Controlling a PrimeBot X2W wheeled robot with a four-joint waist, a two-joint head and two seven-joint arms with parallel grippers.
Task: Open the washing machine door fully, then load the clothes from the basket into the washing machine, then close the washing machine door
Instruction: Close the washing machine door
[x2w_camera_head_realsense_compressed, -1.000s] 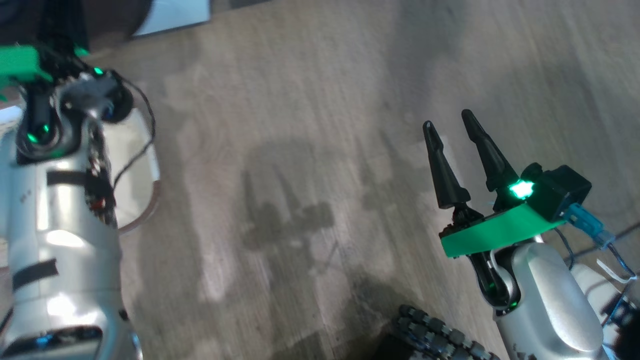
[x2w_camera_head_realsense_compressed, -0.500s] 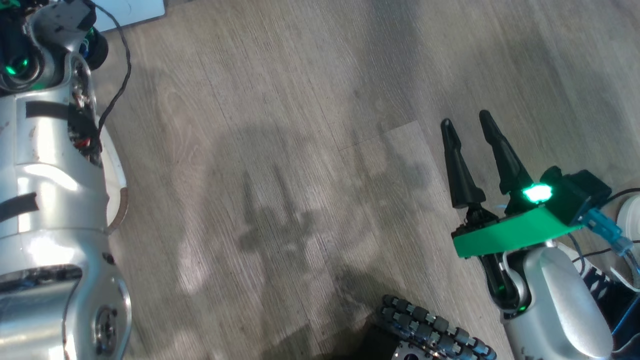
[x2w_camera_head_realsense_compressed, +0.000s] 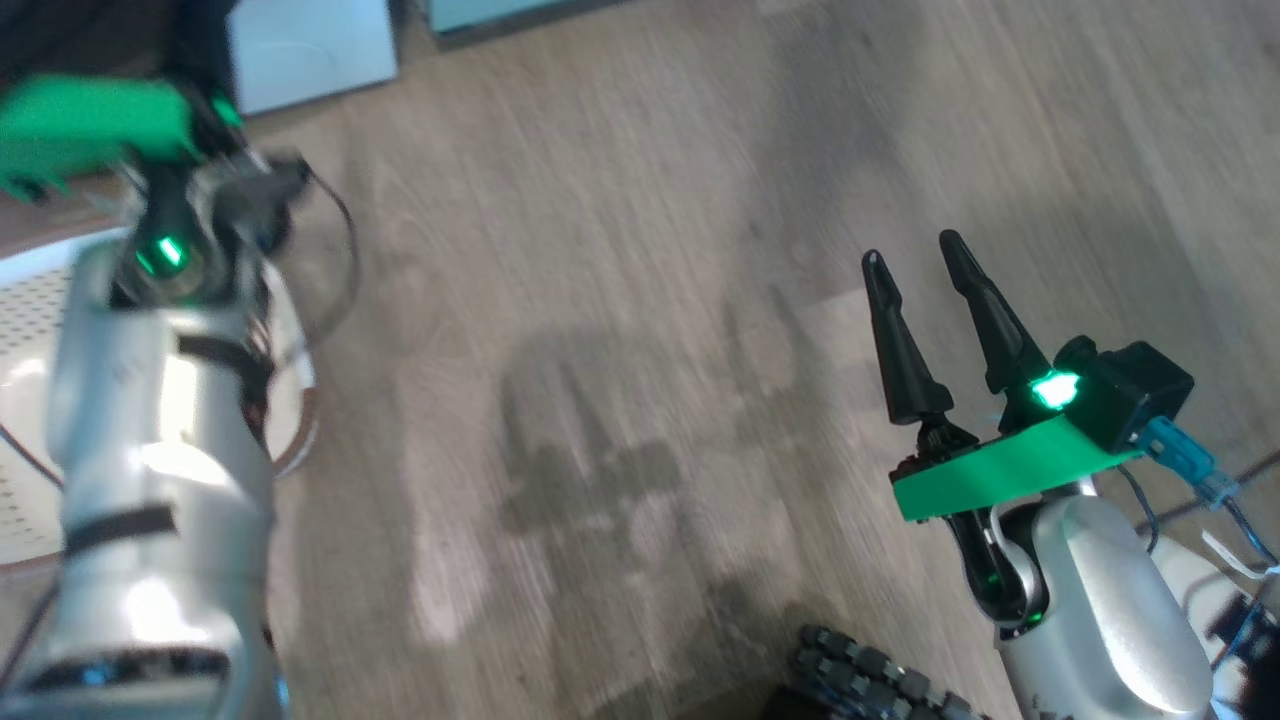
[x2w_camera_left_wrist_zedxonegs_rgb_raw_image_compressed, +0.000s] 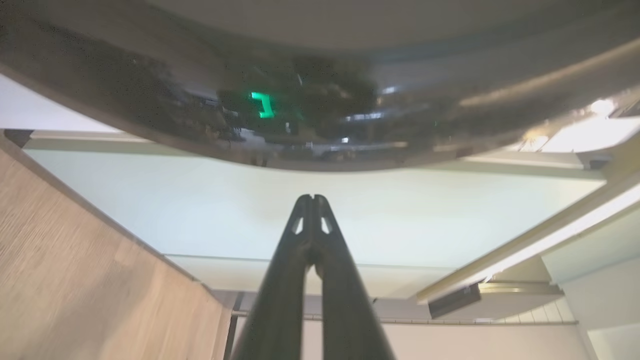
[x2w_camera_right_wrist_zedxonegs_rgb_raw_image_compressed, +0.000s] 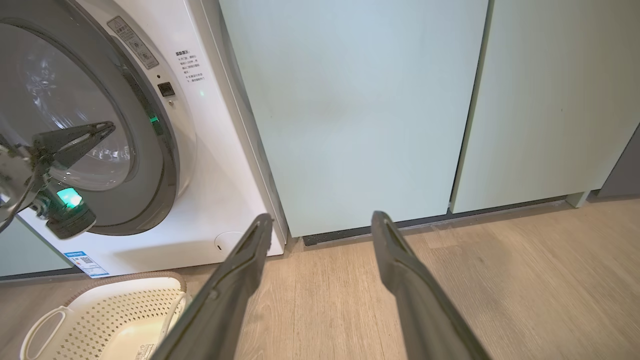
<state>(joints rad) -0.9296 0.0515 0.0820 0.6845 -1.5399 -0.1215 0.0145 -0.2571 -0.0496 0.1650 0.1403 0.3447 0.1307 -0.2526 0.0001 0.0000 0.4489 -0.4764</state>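
the small white perforated plastic basket (x2w_camera_right_wrist_zedxonegs_rgb_raw_image_compressed: 100, 310) sits on the pale wood-plank floor (x2w_camera_right_wrist_zedxonegs_rgb_raw_image_compressed: 500, 280) just before the big white front-loading washing machine (x2w_camera_right_wrist_zedxonegs_rgb_raw_image_compressed: 220, 165). flat pale green cabinet panels (x2w_camera_right_wrist_zedxonegs_rgb_raw_image_compressed: 360, 100) stand just beside it on its right. the dark two-fingered left gripper (x2w_camera_right_wrist_zedxonegs_rgb_raw_image_compressed: 102, 129) hangs before its drum mouth (x2w_camera_right_wrist_zedxonegs_rgb_raw_image_compressed: 167, 165).

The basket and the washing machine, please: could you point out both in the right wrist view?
basket (x2w_camera_right_wrist_zedxonegs_rgb_raw_image_compressed: 100, 310): right wrist view, white perforated wall.
washing machine (x2w_camera_right_wrist_zedxonegs_rgb_raw_image_compressed: 217, 165): right wrist view, white front panel.

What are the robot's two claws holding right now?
Nothing. The left gripper is shut with nothing pinched in it; the right gripper is open and empty above the floor.
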